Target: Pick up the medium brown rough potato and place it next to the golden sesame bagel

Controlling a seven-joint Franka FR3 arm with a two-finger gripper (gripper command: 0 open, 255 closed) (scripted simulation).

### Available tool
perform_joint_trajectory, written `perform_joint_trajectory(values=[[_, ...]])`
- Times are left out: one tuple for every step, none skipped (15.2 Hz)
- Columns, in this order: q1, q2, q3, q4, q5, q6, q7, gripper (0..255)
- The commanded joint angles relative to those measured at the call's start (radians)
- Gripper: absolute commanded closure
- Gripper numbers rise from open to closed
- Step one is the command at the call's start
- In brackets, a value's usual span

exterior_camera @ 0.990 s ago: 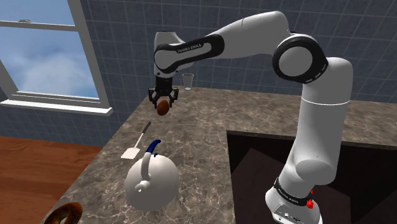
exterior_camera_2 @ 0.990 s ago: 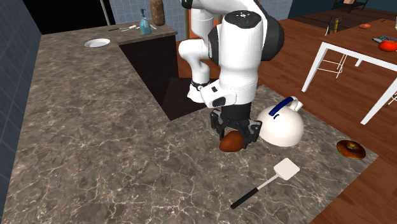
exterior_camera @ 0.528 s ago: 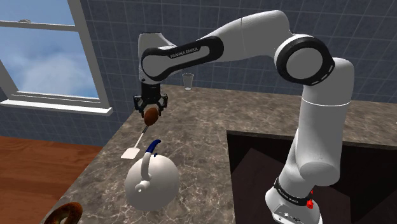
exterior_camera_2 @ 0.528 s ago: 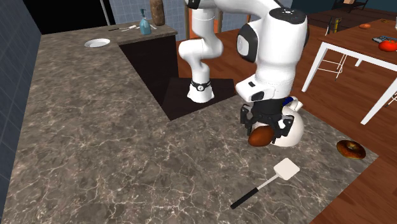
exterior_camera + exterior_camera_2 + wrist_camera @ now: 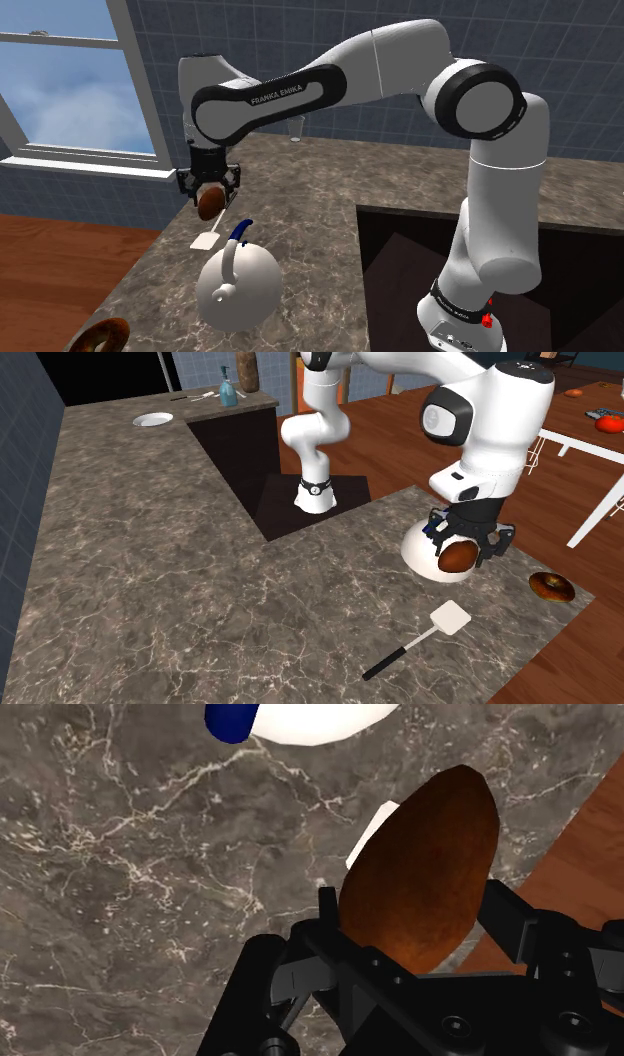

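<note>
Shoulder view: the end effector (image 5: 209, 192) is clamped on the brown potato (image 5: 211, 204). It's held in the air above the marble desk (image 5: 300, 200), near the window-side edge. That's approx. over the head of the white spatula (image 5: 205, 241) and just beyond the white kettle (image 5: 240, 287) w/ its blue handle. In the second exterior view the potato hangs in front of the kettle. The bagel (image 5: 551, 586) lies further toward that view's right, close to the desk corner. In the wrist view the potato sticks well out past the fingers. The grip is on one end only, so most of its bulk hangs free.

Risks, as I judge them:
- Slip or pivot: w/ the hold so near one end, a quick swing or hard stop could twist the potato loose.
- Clipping: the kettle and spatula sit near the path, so a low sweep toward the bagel could knock either.
- Roll-off: the bagel is near the corner w/ little desk around it. A rounded potato let go from height or on a tilt could roll onto the wood floor (image 5: 600, 662).
- Bump: coming down too close could shove the bagel toward the edge.
</note>
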Motion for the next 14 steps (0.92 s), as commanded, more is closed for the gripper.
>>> perform_joint_trajectory(values=[[0.029, 0.011, 0.014, 0.016, -0.01, -0.004, 0.047, 255], [0.045, 0.022, 0.02, 0.031, -0.016, -0.008, 0.069, 255], [0.06, 0.034, 0.026, 0.047, -0.022, -0.013, 0.092, 255], [0.076, 0.046, 0.032, 0.064, -0.028, -0.018, 0.114, 255], [0.092, 0.06, 0.037, 0.084, -0.035, -0.023, 0.137, 255], [0.108, 0.074, 0.043, 0.104, -0.042, -0.03, 0.159, 255], [0.124, 0.09, 0.048, 0.126, -0.049, -0.037, 0.181, 255], [0.141, 0.106, 0.052, 0.15, -0.056, -0.045, 0.202, 255], [0.158, 0.124, 0.057, 0.176, -0.063, -0.053, 0.223, 255], [0.176, 0.142, 0.061, 0.204, -0.07, -0.062, 0.244, 255], [0.193, 0.162, 0.064, 0.233, -0.078, -0.073, 0.265, 255], [0.205, 0.175, 0.066, 0.253, -0.082, -0.079, 0.277, 255], [0.205, 0.176, 0.065, 0.241, -0.082, -0.066, 0.278, 255], [0.204, 0.178, 0.065, 0.229, -0.083, -0.054, 0.278, 255]])
